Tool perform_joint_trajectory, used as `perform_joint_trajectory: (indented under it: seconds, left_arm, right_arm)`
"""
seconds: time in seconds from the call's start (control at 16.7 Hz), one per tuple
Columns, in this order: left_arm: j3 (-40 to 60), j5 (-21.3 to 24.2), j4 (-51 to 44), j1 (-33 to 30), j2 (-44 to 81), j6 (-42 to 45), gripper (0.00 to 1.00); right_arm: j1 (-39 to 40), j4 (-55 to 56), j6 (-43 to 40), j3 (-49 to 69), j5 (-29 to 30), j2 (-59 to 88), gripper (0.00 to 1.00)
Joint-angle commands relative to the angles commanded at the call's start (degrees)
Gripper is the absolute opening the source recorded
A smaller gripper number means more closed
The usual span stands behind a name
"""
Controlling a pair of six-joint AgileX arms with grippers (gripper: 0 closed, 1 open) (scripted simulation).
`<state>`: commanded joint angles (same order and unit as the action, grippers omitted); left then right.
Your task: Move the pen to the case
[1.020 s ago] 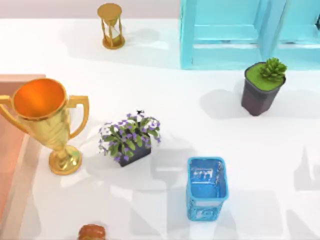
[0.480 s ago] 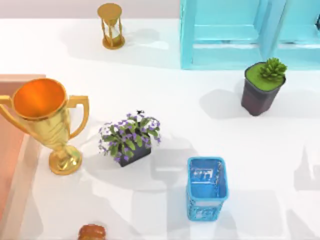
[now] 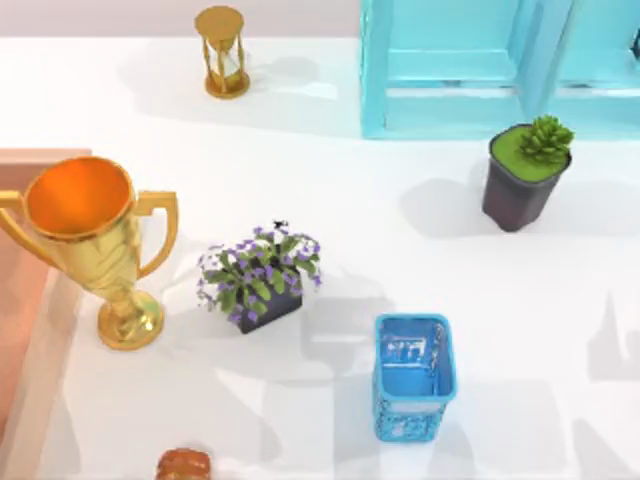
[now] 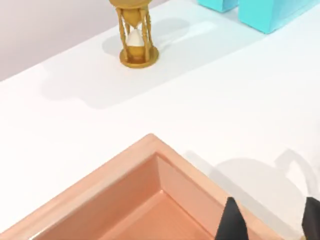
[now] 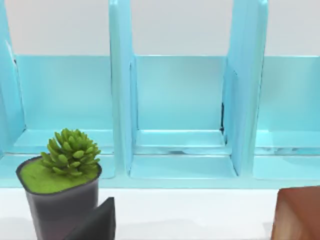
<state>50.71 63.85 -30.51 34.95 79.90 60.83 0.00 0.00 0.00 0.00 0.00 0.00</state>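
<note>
Flat salmon case (image 4: pixel 125 200), smooth pale rim, left claw (image 4: pixel 270 222) spread

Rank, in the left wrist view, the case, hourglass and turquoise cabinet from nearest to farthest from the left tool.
1. The case, right under the left tool.
2. The hourglass, out across the white table.
3. The turquoise cabinet, farthest, at the table's back edge.

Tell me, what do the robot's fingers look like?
In the left wrist view, the left gripper has two plain black fingers, pointed at the tips. In the right wrist view, a dark grey slanted finger of the right gripper shows. No markings or cables are visible.
</note>
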Motion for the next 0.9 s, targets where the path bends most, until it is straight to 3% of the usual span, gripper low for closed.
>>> perform_joint_trajectory:
  seconds: [0.42,0.9]
  left_arm:
    - [-1.26,-0.36,2.94,-2.55,0.79,-2.22,0.0]
    - [-1.26,-0.36,2.94,-2.55,0.79,-2.22,0.6]
  right_arm:
    - [0.0,0.0,0.0,0.0,0.0,0.0,1.0]
    - [0.0,0.0,0.0,0.0,0.0,0.0,1.0]
